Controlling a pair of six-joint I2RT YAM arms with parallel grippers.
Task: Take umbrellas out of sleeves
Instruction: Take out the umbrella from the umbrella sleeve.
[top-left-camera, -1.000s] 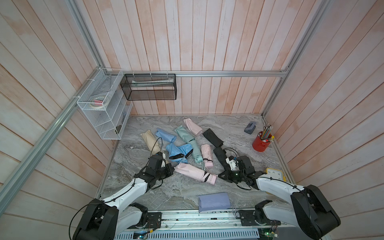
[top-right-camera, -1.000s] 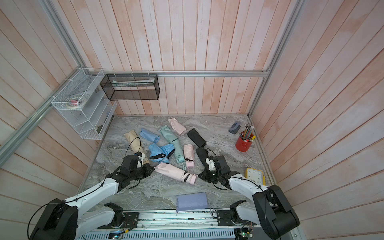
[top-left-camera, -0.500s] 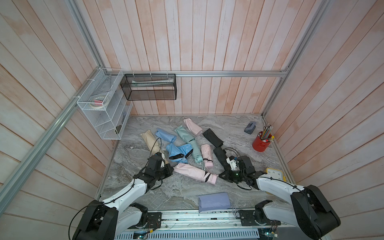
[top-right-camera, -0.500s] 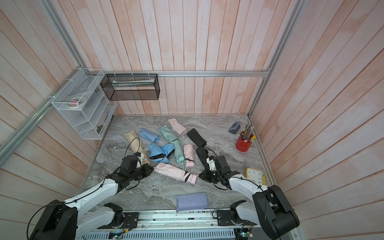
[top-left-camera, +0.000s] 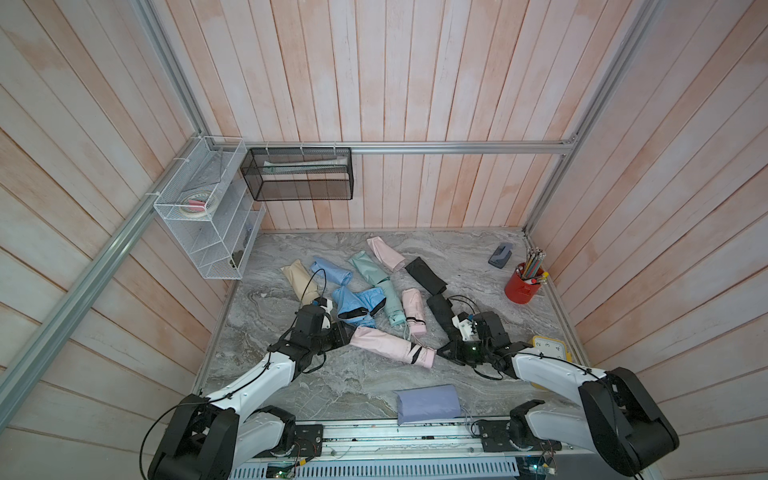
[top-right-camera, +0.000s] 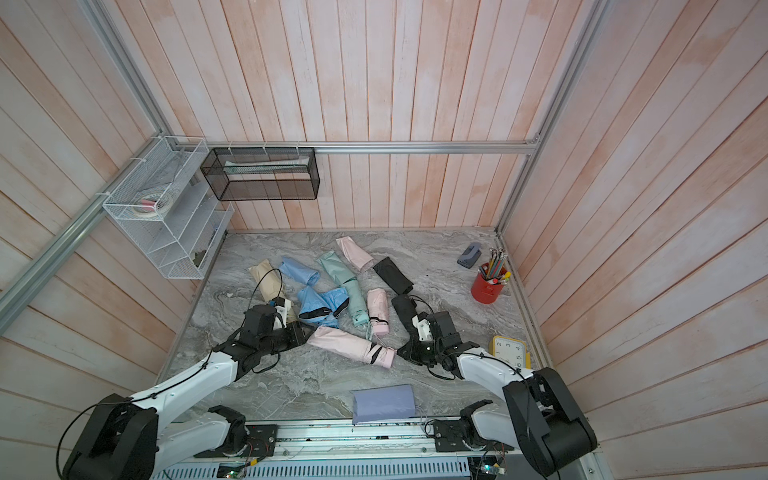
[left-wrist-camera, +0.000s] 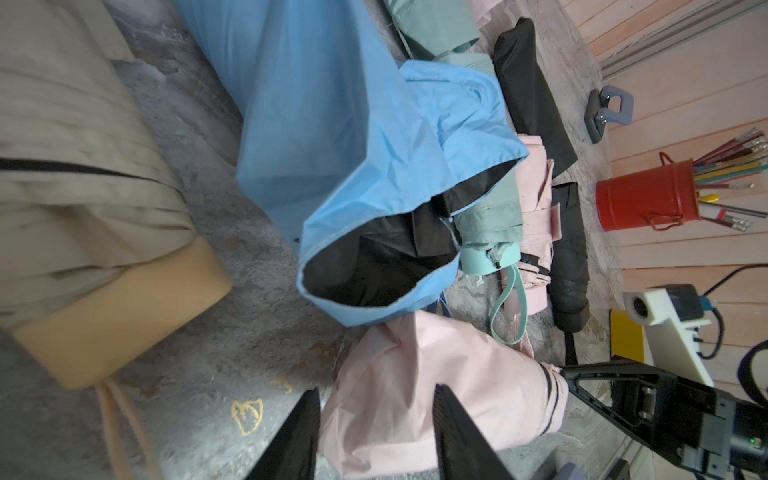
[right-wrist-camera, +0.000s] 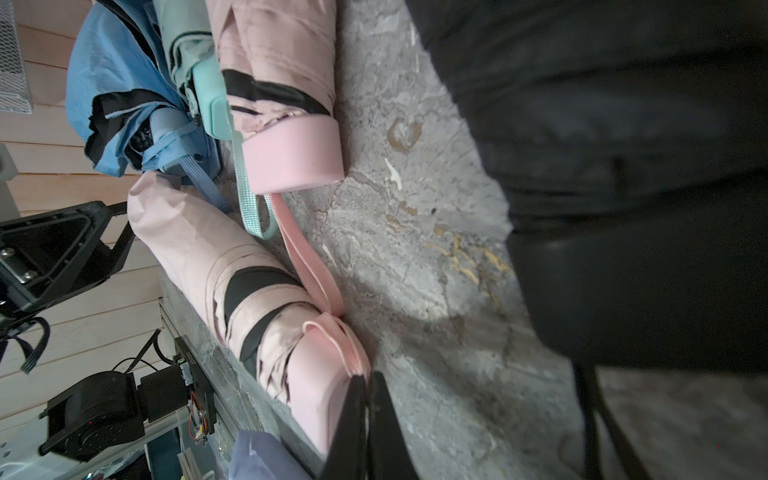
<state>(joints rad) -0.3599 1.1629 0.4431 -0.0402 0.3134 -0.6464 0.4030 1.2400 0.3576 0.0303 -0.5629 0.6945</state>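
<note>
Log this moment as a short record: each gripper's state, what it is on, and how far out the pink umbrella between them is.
left gripper: open, jaws either side of the pink sleeve, at its end away from the handle
right gripper: shut on the wrist cord
pink umbrella: handle end out, the rest inside the sleeve
extraction: not finished

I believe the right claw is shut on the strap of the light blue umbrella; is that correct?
Not quite: the right claw is shut on the strap of the pink umbrella, as the right wrist view shows.
</note>
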